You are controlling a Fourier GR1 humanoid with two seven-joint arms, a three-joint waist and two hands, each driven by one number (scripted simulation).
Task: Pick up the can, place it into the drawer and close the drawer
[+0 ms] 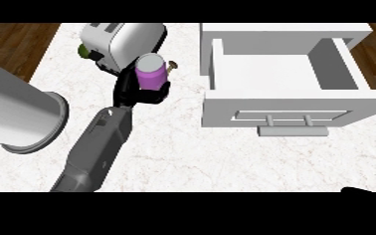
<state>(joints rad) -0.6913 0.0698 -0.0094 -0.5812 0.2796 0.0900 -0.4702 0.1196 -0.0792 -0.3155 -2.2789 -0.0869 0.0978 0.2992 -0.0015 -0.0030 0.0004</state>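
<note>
left hand (138, 92): fingers curled round the purple can (151, 72), which i hold upright just in front of the toaster (125, 39).
right hand (360, 190): only a dark sliver at the lower right corner; i cannot tell its fingers.
drawer (283, 107): pulled open to the right of the can, well apart, handle facing me.
risk: carrying across, i could clip the can on the drawer's near left wall and tip it.
risk two: swinging wide, my forearm may brush the grey pot (29, 112) at left.

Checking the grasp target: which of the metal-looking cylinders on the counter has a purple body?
The can held in the left robot hand, beside the toaster; the big grey cylinder at left is plain.
</note>
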